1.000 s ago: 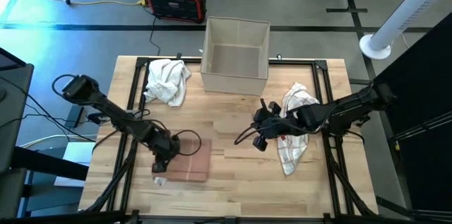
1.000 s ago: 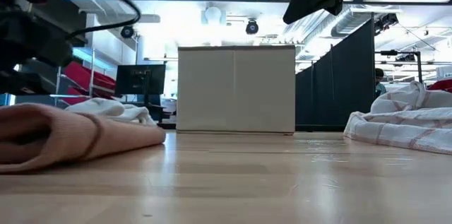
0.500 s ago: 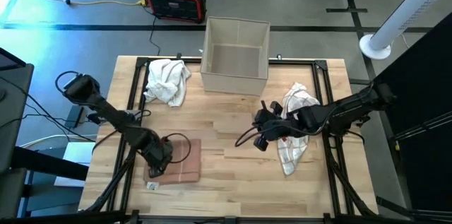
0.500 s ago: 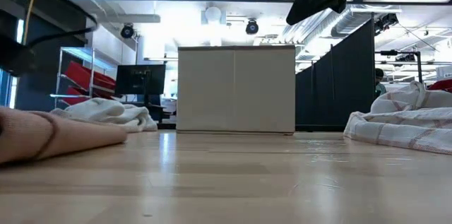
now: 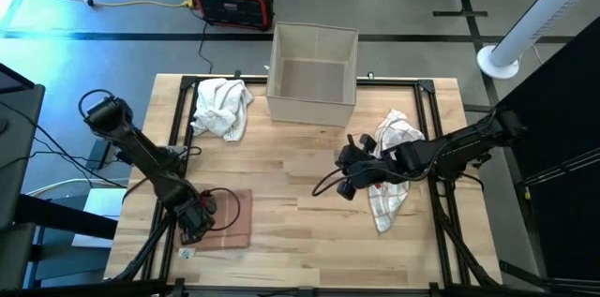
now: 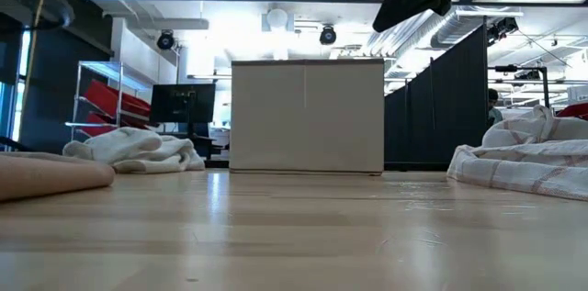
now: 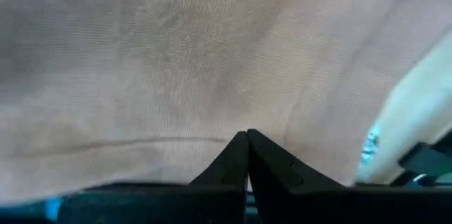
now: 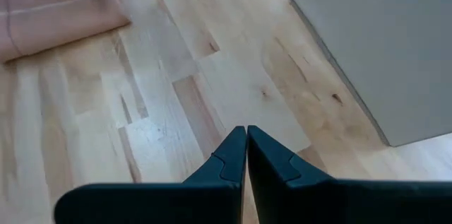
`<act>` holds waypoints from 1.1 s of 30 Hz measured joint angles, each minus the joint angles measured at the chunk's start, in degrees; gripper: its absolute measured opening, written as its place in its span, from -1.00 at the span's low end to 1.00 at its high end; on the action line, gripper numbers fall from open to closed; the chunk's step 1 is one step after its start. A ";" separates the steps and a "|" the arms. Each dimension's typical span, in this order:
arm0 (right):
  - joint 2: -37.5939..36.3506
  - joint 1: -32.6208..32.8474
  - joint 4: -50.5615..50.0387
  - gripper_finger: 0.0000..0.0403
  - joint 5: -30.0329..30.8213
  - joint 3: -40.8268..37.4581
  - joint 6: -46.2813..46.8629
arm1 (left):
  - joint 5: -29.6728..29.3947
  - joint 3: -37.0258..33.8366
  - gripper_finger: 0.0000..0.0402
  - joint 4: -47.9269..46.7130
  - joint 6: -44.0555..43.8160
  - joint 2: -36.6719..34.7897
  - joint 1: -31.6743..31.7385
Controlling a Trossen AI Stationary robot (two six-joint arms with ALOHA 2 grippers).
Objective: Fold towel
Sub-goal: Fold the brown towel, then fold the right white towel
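A folded pink towel [image 5: 228, 220] lies flat on the wooden table, near its left near corner; it also shows at the left edge of the low view [image 6: 46, 179] and fills the left wrist view [image 7: 212, 54]. My left gripper [image 5: 195, 227] is shut and sits low over the towel's left part. My right gripper [image 5: 347, 187] is shut, hangs above the middle of the table and touches nothing. In the right wrist view [image 8: 246, 129] it points at bare wood, with a corner of the pink towel [image 8: 49, 5] farther off. My left gripper presses its shut fingertips [image 7: 236, 150] down on the top layer of the pink towel, near its left edge [image 5: 204, 230]. It comes from above, slanting in from the table's left. The towel lies flat on the table under it. I see no cloth between the fingers.
An open grey box [image 5: 312, 72] stands at the far edge. A crumpled white towel [image 5: 222, 107] lies at the far left, and a white towel with red stripes [image 5: 389, 173] lies at the right under the right arm. Bare wood lies between the two arms.
My left gripper has moved toward the table's left near corner, staying low and shut. The pink towel has slid along the table with it, still folded and flat. In the low view the towel has drawn out toward the picture's left edge.
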 joint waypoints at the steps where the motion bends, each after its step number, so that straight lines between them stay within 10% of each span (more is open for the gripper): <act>1: 0.00 0.00 -0.68 -1.00 -0.36 0.00 0.03 | -0.94 1.42 -1.00 -3.03 0.40 -0.37 0.34; 8: -1.18 -0.14 -6.15 -1.00 -8.58 0.41 3.02 | -11.78 13.87 -1.00 -18.64 2.51 -3.69 4.34; 16: -1.84 0.35 -27.59 -1.00 -27.09 3.85 21.80 | -31.82 15.41 -1.00 -4.01 10.48 -7.40 11.31; 22: -1.24 3.31 -28.23 -0.93 -40.84 0.12 33.97 | -30.40 9.37 -1.00 12.09 20.83 -7.41 18.66; 33: 3.03 13.70 -9.63 -0.12 -42.50 -10.52 42.94 | -20.62 1.77 -1.00 22.63 27.20 -7.39 26.44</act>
